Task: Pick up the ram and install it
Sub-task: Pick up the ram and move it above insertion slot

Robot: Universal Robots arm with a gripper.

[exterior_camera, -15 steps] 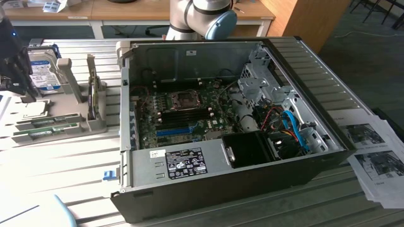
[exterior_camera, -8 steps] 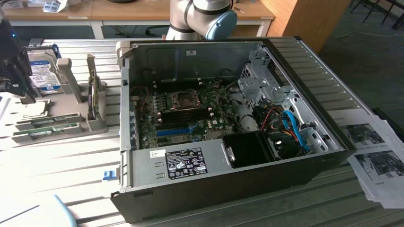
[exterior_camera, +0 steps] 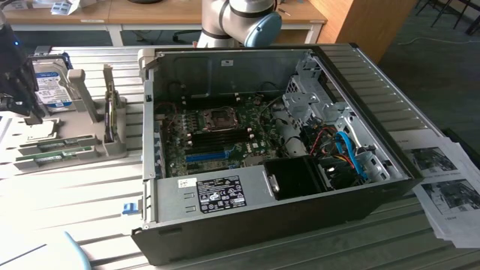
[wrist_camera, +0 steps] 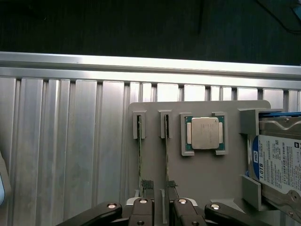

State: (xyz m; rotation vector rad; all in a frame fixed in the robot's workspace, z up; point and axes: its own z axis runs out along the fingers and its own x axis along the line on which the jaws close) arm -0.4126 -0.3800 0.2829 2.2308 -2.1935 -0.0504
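- The thin green circuit-board ram (wrist_camera: 167, 150) is seen standing on edge in the flat grey plastic holder (wrist_camera: 207, 174), at nine o'clock from the open black computer case (exterior_camera: 262, 225).
- The black two-fingered gripper (wrist_camera: 160, 184) is poised at the ram's end, jaws apart, nothing gripped.
- Pick-up and installation are judged not yet done.

The open computer case (exterior_camera: 262, 169) and counter (exterior_camera: 82, 191) are seen from above at a slant, from well back. The gray holder (wrist_camera: 202, 174) and hard drive (wrist_camera: 277, 162) are seen close, straight down, from the wrist; they are shared by both views.
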